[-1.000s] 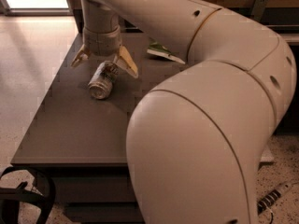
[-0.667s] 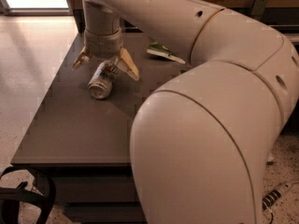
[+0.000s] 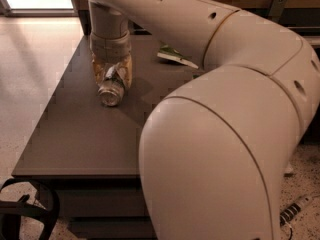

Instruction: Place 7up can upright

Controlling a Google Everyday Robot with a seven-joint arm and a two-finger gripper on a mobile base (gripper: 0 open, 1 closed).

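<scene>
One 7up can lies on its side at the tabletop's far left, long axis running away from the camera, silver end nearest; the claw is closing around it; one green bag lies beyond

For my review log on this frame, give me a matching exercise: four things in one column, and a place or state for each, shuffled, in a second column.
Things:
1. 7up can
2. gripper
3. green bag
4. table

Places and states:
A. dark flat top, bearing the can and the bag
B. lying on its side, one silver end toward the camera
C. flat near the far edge, away from the can
D. lowered over the can, one finger on each side of it

Pairs: 1-B; 2-D; 3-C; 4-A
</scene>
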